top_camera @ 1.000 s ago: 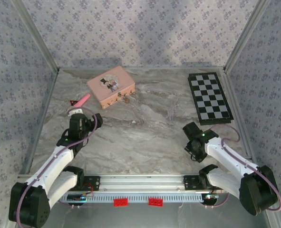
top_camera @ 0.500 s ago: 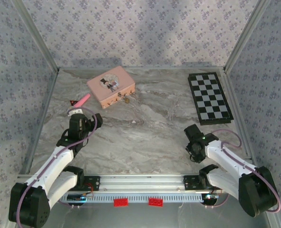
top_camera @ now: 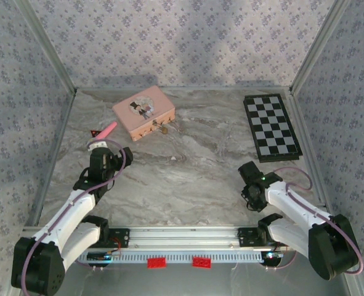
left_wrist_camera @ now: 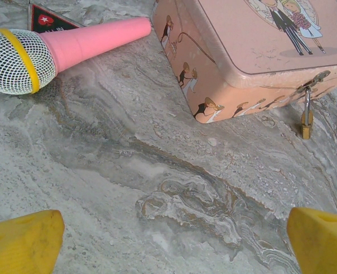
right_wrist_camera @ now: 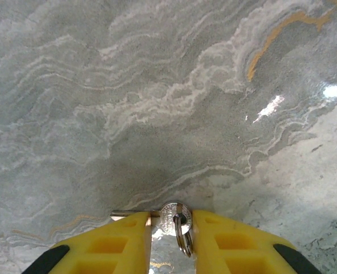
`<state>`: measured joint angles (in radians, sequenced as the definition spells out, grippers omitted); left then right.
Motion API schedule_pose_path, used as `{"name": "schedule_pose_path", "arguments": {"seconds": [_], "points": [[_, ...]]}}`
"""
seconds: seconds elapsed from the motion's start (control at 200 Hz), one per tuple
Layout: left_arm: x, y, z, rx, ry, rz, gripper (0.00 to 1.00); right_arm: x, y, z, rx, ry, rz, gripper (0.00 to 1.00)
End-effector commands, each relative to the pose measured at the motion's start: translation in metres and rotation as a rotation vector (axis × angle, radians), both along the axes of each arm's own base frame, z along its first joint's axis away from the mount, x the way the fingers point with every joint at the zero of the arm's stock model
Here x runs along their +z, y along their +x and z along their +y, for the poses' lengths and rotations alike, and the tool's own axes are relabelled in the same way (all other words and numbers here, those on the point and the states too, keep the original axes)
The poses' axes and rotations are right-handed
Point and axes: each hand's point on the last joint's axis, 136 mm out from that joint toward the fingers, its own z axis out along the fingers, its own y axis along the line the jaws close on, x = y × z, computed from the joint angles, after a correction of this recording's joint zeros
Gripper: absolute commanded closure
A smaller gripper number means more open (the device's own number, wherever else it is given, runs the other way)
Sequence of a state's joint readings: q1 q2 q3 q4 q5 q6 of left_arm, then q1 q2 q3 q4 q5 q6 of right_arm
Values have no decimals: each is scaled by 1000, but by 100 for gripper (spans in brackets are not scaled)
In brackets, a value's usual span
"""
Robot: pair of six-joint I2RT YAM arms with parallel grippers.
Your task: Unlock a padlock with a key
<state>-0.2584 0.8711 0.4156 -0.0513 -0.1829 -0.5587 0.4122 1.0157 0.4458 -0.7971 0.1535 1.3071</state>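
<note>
Key pickup. The right gripper (right_wrist_camera: 171, 229) is closing on the key's head, close to the table (right_wrist_camera: 157, 85). The padlock (left_wrist_camera: 307, 124) hangs from the pink box (left_wrist_camera: 254, 54), well apart; the left gripper (left_wrist_camera: 171, 242) gapes empty. Next: carry the key across and align it with the keyhole.

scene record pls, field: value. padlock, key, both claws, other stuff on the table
padlock: brass, shackle through the hasp on the pink box, body hanging against the box's front wall
key: silvery, ring attached, head between the right claw's fingers, blade pointing sideways
right claw: closing on the key's head, low over bare marble
left claw: open, empty, facing the box and padlock, short of both
toy microphone: pink, lying left of the box
chessboard: flat at the far right
task state: key not yet at the padlock
</note>
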Motion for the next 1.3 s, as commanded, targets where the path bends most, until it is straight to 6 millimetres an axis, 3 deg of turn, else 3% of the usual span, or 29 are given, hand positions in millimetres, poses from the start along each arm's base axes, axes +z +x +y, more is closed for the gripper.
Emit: {"name": "schedule_pose_path", "arguments": {"seconds": [0.0,0.47,0.685,0.88,1.294], "points": [[1,1,-3,-10,-5,-12,0,3,19,4,14,-3,-72,76],[0,0,-3,-11,-3,-11,0,9,22,5,48,-18,-80,83],[-1,1,-3,-9,-1,-8,0,12,26,10,75,-7,-96,91],[1,1,-3,-13,1,-10,0,25,43,21,156,12,-156,94],[2,5,-17,-81,-28,-14,0,74,100,78,416,76,-388,97]]}}
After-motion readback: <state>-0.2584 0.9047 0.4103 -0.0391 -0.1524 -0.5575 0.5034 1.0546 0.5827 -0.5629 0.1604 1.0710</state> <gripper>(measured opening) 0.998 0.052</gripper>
